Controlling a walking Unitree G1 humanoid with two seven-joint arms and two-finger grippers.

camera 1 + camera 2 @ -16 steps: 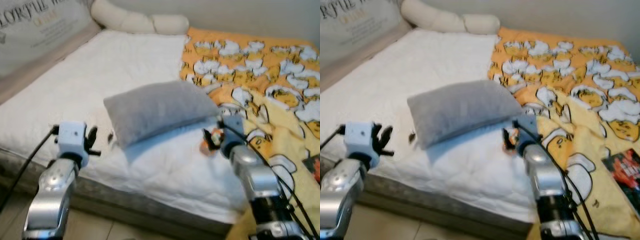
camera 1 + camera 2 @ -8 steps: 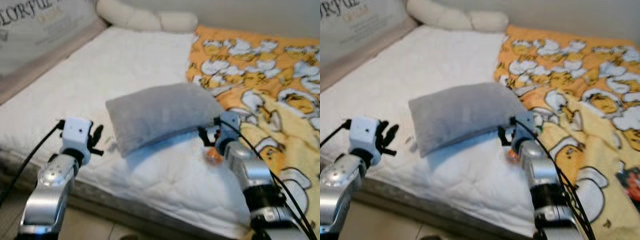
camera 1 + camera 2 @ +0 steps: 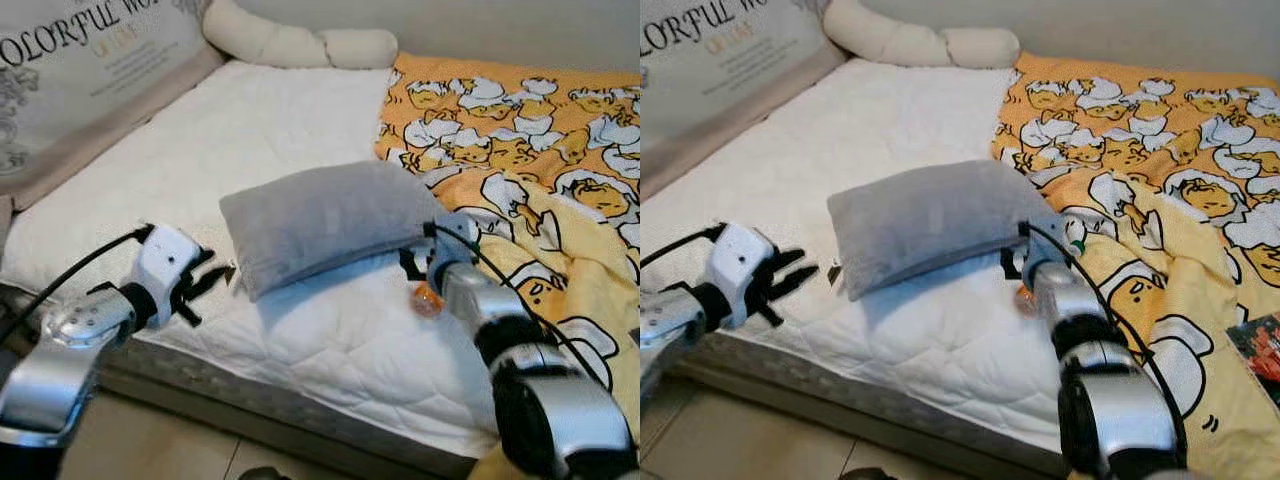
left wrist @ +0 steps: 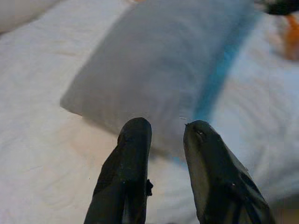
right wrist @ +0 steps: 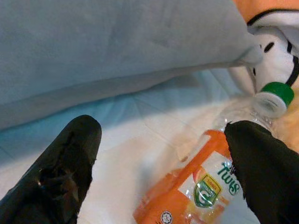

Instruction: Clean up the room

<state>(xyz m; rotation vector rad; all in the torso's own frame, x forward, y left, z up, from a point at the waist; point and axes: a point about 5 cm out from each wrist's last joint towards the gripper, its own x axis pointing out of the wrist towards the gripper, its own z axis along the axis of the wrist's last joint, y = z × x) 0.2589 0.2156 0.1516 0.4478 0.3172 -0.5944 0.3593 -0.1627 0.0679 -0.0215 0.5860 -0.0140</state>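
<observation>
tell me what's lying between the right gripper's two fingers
In the right wrist view, an orange-labelled bottle with a green cap lies on the white mattress between the open right gripper fingers, beside the grey pillow.

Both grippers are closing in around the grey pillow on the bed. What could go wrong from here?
The right gripper is open beside the orange bottle, which lies loose on the mattress near the grey pillow's edge; a nudge might roll it away. The left gripper, open and short of the pillow, may catch bedding or only push the soft pillow.

head pair overlooking bed (image 3: 300, 340), wrists close
</observation>
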